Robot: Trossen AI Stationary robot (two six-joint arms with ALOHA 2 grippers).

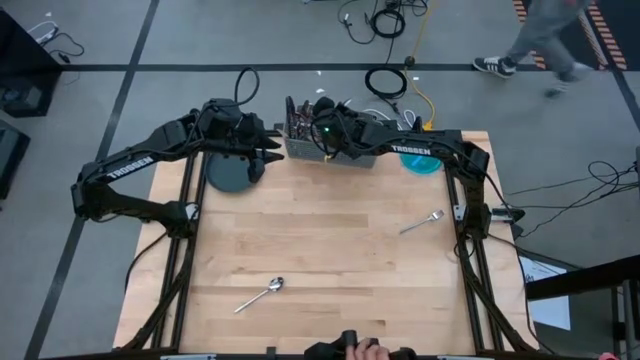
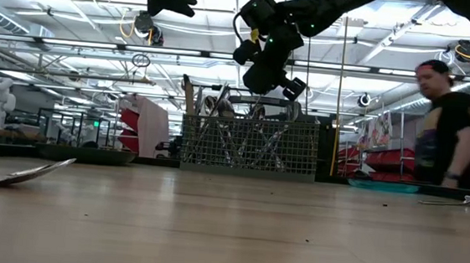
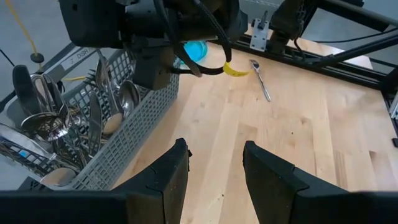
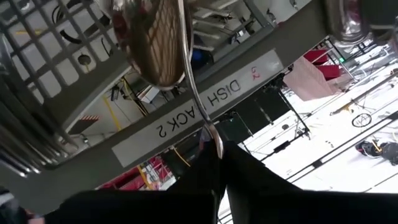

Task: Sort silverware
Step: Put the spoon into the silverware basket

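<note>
The grey mesh caddy (image 1: pixel 298 150) (image 2: pixel 251 145) stands at the table's far edge, with several pieces of silverware (image 3: pixel 93 118) upright in it. My right gripper (image 4: pixel 217 149) (image 2: pixel 269 71) hovers just above the caddy, shut on a spoon. My left gripper (image 3: pixel 214 168) (image 1: pixel 268 155) is open, in the air left of the caddy and beside the dark plate (image 1: pixel 228 175), touching nothing. A fork (image 1: pixel 422 222) (image 3: pixel 260 71) lies flat on the table's right half. Another spoon (image 1: pixel 260 295) (image 2: pixel 17 173) lies flat near the near edge. My right gripper pinches the spoon's slim handle (image 4: pixel 208 127) between its two fingers. The handle runs straight out ahead of the fingers, along them, and the bowl (image 4: pixel 155 50) is at the far end, in front of the caddy's mesh. Whether the bowl touches the caddy I cannot tell.
A teal dish (image 1: pixel 420 162) sits right of the caddy at the far edge. The bare wooden table top (image 1: pixel 330 240) stretches between the two loose pieces. A person (image 2: pixel 450 123) stands beyond the table's far right, and a hand (image 1: pixel 365 348) shows at the near edge.
</note>
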